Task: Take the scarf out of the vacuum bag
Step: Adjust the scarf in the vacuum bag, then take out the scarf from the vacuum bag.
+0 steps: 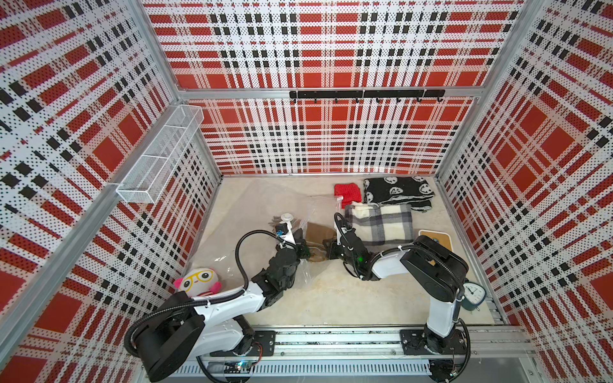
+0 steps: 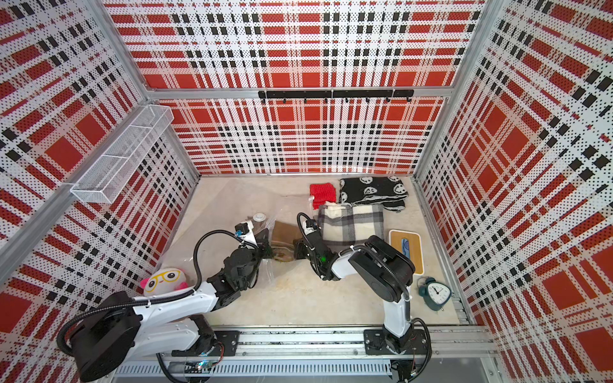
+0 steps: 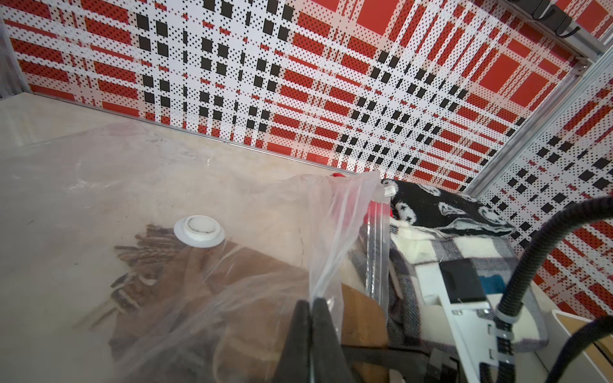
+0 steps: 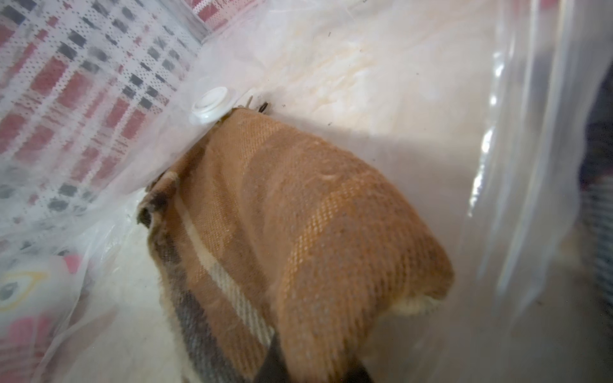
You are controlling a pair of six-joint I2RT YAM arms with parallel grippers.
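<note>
The scarf [image 4: 315,232] is pinched by the right gripper [image 4: 315,368], stretching ahead; the vacuum bag [image 3: 338,215] is clamped by the left gripper [image 3: 311,308].

walls [image 1: 331,139]: red-black-white plaid perforated panels | floor [image 1: 348,298]: beige | left wall: white mesh basket [image 1: 162,156] | back: black hook rail [image 1: 365,94]

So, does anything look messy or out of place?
Nothing spilled or broken. The clear bag is rumpled: the left gripper pinches its open edge up; the right gripper grips the bunched brown scarf inside.
</note>
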